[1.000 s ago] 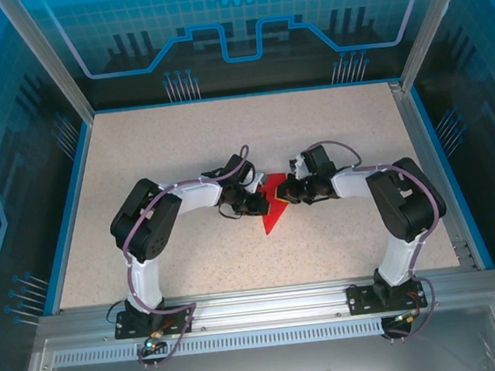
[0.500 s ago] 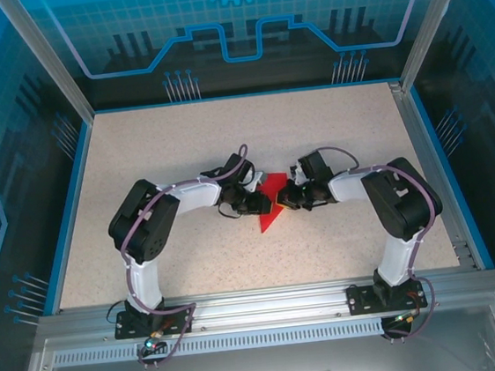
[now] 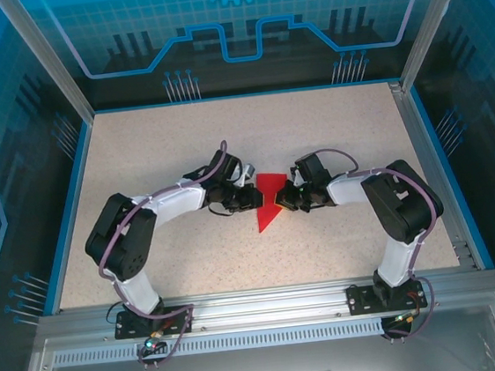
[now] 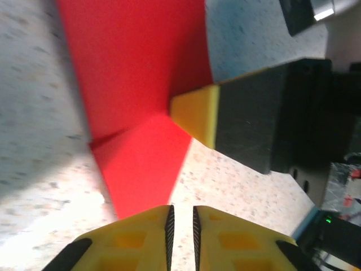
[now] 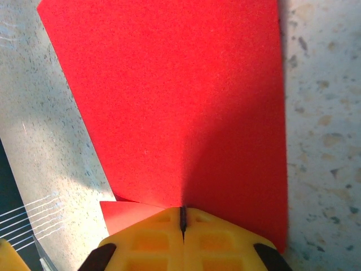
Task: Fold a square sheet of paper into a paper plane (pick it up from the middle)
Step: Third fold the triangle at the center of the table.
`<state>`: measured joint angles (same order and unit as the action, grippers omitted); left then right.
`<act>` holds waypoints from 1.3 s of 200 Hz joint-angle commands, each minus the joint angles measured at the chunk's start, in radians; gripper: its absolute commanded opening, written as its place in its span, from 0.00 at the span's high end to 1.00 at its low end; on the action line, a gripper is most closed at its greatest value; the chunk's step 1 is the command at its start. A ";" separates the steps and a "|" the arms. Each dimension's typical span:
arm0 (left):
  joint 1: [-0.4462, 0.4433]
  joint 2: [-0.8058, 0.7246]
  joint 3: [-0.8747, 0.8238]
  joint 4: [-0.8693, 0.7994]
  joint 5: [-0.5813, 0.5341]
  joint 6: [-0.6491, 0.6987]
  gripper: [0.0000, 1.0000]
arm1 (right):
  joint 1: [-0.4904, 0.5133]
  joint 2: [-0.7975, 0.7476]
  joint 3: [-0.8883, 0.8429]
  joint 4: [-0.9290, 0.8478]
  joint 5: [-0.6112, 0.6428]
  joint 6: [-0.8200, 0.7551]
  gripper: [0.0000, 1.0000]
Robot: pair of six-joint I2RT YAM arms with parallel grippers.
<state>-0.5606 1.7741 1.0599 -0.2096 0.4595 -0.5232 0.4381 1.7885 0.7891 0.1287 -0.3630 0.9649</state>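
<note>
Mid-surface [image 3: 182,157], the half-folded sheet of paper [image 3: 269,192] is lying flat. Its long axis is running far-to-near, with the point aiming at the near edge, skewed slightly left. Right fingers [image 5: 152,240] are pressing together, covering its right edge. Left fingers [image 4: 141,234] are sitting nearly closed on nothing beside its left edge.

No legible text or labels
</note>
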 commanded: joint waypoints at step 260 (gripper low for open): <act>-0.040 0.086 -0.229 -0.187 0.121 0.121 0.82 | 0.016 0.057 0.071 -0.299 0.135 -0.057 1.00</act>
<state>-0.5926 1.8568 0.9047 -0.1268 0.6254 -0.4435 0.4538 1.8050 0.8783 -0.0460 -0.3401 0.9234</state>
